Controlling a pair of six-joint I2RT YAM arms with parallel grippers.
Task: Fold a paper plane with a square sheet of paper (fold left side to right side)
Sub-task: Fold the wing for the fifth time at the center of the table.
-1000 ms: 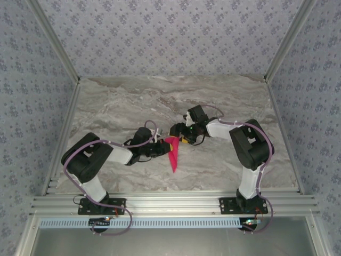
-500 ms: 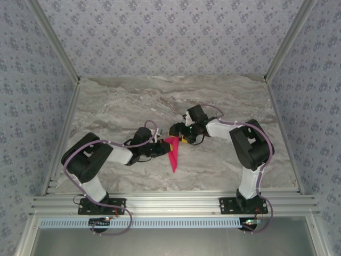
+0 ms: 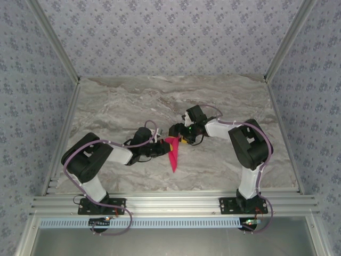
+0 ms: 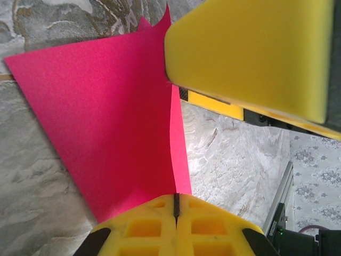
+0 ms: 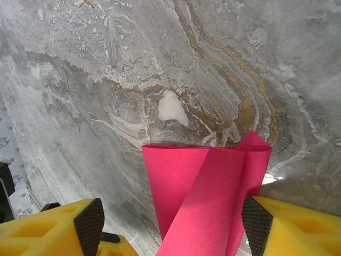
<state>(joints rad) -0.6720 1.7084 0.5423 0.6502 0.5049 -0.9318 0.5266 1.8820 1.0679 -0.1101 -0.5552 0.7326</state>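
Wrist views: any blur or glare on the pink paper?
Left wrist: the paper plane is sharp and evenly lit, with no glare. Right wrist: its folds read crisp, and there is one small bright hotspot on the table just right of it. Top external: light is even, but the paper is small.

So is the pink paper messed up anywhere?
A little. The paper plane isn't lying flat: its flaps curl up and gape at the wide end, between the right gripper's open jaws. The left gripper is shut on it.
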